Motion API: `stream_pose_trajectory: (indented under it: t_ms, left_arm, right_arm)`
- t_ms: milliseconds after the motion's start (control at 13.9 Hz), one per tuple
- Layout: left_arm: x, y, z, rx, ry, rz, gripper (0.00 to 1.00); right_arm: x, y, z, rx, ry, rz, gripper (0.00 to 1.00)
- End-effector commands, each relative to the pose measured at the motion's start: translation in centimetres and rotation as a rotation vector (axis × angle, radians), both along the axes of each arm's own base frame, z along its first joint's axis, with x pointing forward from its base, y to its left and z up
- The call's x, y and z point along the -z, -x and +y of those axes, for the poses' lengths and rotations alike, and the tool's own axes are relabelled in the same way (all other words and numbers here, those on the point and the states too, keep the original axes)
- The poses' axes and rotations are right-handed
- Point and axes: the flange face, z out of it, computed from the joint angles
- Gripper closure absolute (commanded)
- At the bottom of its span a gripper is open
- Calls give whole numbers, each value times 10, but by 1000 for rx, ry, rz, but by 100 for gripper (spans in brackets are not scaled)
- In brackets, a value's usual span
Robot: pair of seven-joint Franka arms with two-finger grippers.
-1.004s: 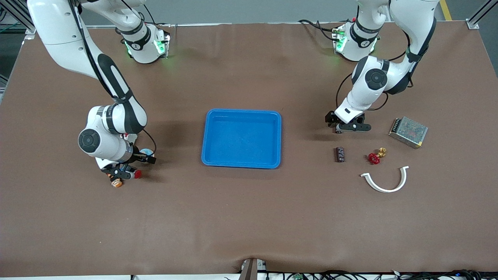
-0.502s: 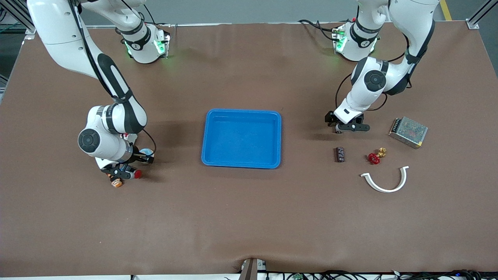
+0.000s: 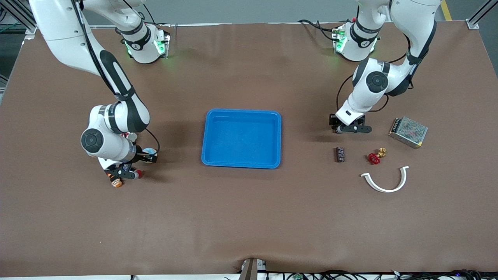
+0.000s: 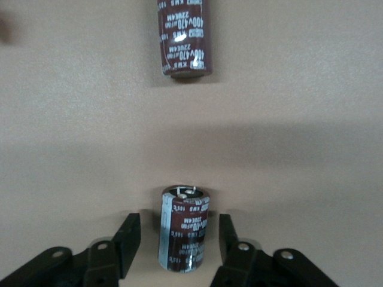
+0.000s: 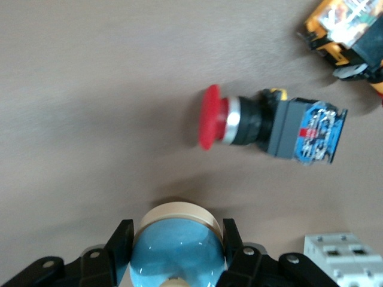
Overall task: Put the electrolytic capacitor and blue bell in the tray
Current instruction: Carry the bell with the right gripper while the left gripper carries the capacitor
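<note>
The right gripper (image 5: pixel 173 251) clenches the blue bell (image 5: pixel 176 245); the left gripper (image 4: pixel 179 242) straddles a capacitor (image 4: pixel 184 230), grip uncertain. Open tabletop surrounds the tray (image 3: pixel 242 115).

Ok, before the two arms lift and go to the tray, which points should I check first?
1. Right gripper shut on the blue bell: ok, fingers press both sides.
2. Electrolytic capacitor between the left gripper fingers: ok.
3. Left fingers touching that capacitor: not ok, a gap shows on each side.
4. Red push button apart from the bell: ok, bare table between them.
5. Tray ready to receive: ok, nothing in it.
6. Bell already off the table: cannot tell.
</note>
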Motion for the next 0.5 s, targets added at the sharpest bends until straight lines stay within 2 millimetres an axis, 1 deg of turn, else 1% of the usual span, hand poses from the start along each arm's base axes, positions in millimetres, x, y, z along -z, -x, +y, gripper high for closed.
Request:
stream_pose_trajectory:
  t_ms: [0, 72, 143, 215, 287, 358, 430]
  left_arm:
    - [-2, -3, 0, 11, -2, -18, 99]
    - [-2, -3, 0, 8, -2, -16, 100]
    - [-1, -3, 0, 7, -2, -14, 100]
    - [-1, -3, 1, 5, -2, -14, 100]
    - [-3, -4, 2, 2, -3, -19, 100]
    - [-7, -5, 2, -13, -3, -25, 100]
    - [-11, -6, 1, -71, 1, -32, 100]
  right_arm:
    - [-44, -13, 12, -9, -1, 39, 58]
    - [-56, -17, 14, -12, -5, 54, 58]
    - [-65, -20, 21, 0, -8, 62, 58]
    - [-73, -22, 37, 44, 2, 64, 58]
    - [-79, -21, 61, 87, 14, 54, 58]
    - [-83, -17, 91, 124, 27, 46, 58]
    - [-88, -13, 117, 158, 35, 36, 58]
